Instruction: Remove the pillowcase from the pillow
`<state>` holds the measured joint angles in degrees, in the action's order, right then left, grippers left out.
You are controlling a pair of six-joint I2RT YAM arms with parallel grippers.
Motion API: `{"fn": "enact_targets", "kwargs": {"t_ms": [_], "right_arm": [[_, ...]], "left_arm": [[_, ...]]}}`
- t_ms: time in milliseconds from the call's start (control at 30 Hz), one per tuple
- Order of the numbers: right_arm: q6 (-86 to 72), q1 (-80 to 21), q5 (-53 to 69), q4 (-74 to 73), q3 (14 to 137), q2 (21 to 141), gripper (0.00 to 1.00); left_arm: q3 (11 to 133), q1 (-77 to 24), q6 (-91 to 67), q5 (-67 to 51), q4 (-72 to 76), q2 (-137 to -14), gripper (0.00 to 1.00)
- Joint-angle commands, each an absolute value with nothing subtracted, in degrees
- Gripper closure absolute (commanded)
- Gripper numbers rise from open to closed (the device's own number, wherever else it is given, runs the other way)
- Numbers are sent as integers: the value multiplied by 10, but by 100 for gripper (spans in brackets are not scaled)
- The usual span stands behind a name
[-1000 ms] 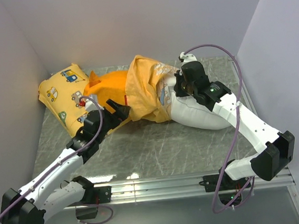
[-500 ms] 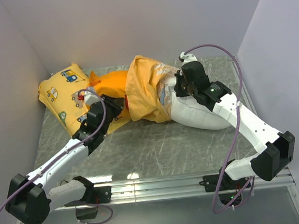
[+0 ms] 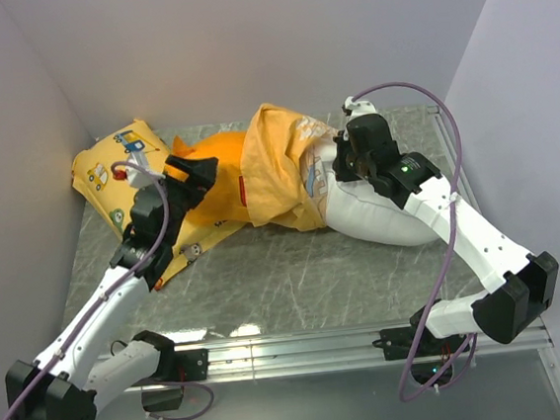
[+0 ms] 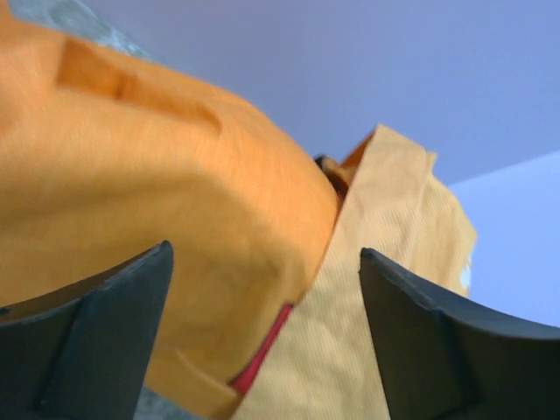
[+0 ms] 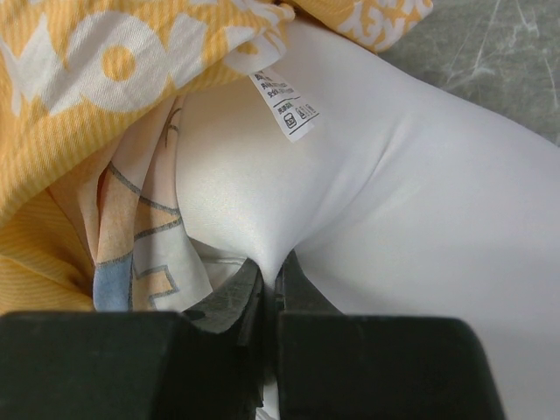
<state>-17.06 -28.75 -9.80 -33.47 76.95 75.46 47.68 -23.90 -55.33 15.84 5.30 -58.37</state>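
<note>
The plump plain white pillow [image 3: 385, 215] lies across the grey marbled tabletop [image 3: 296, 268]. Its long axis runs left to right, with the bare end towards the right arm and the other end hidden inside the large orange cloth pillowcase [image 3: 266, 167]. The case is bunched up around the middle, its paler reverse turned outward at the mouth, and its slack orange end trails off to the left.

The right pincer [image 5: 271, 278] is clenched on a pinch of the pillow's white fabric just outside the mouth of the case, and so anchors that end. The left pincer [image 3: 195, 169] is released. Its jaws stand wide apart with nothing between them, and the orange cloth lies directly ahead of it, close but not gripped.

The coming move turns on one relation: the loose end of the case lies to the left of the anchored pillow, and the left arm is much the nearer to it. A grip there, drawn leftward along the pillow's long axis and away from the right pincer, looks like the way to slide the cover off. The small yellow cushion printed with little vehicles [image 3: 108, 172] sits just beside that slack end, so I judge there is some risk of catching it instead.
</note>
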Motion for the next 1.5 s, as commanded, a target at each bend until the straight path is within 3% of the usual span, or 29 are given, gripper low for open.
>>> {"fn": "enact_targets", "kwargs": {"t_ms": [0, 367, 800, 833, 933, 967, 1033, 1067, 1100, 1300, 1467], "right_arm": [[-172, -284, -109, -247, 829, 714, 100], [-171, -284, -112, -256, 836, 711, 100], [-168, -284, -114, -258, 831, 704, 100], [-164, -283, -114, -259, 831, 702, 100], [-160, -283, -122, -258, 825, 695, 100], [-159, -283, -127, -258, 823, 694, 100], [-158, -281, -128, -257, 820, 690, 100], [-159, -280, -127, -257, 819, 690, 100], [-160, -278, -127, -256, 818, 687, 100], [-170, -258, -140, -273, 827, 683, 100], [-199, -168, -105, -294, 833, 669, 100]], "left_arm": [[405, -255, -601, 110, 70, -541, 5], [270, -304, -687, 71, 226, -582, 1], [313, -285, -679, 94, 366, -684, 1], [314, -282, -676, 94, 368, -681, 3], [330, -275, -657, 104, 343, -656, 24], [334, -273, -643, 118, 316, -646, 48], [354, -261, -628, 129, 282, -621, 70], [363, -254, -613, 133, 257, -614, 93], [375, -234, -606, 134, 234, -610, 100], [482, -109, -545, 134, 145, -620, 100], [584, 18, -518, 122, 90, -631, 99]]}}
